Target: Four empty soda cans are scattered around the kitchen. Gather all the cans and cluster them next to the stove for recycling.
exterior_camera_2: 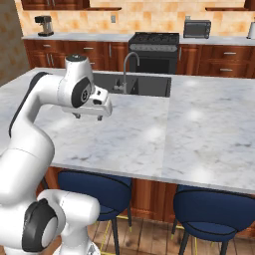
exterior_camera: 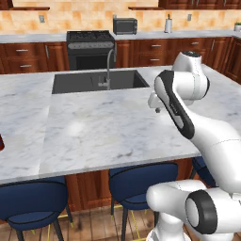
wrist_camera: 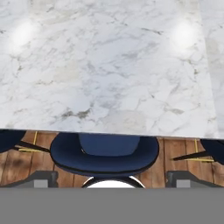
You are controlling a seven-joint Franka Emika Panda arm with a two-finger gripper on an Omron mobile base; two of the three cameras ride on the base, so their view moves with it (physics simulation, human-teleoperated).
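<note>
Gripper point(exterior_camera_2: 88, 117) spread wide, holding nothing, hovering above marble worktop point(exterior_camera_2: 149, 134) near its front edge, touching nothing.

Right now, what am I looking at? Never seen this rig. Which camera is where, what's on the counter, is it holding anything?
It is a rendered kitchen with a white robot arm on a driving base. Two cameras ride on the base behind the arm, one on its left and one on its right. The third sits on the hand and looks down past the gripper at the marble island counter and a blue stool below its edge. The gripper is open and holds nothing. The island has a sink with a faucet. The black stove stands at the far wall, with a toaster oven beside it. A red object at the island's left edge may be a can.
</note>
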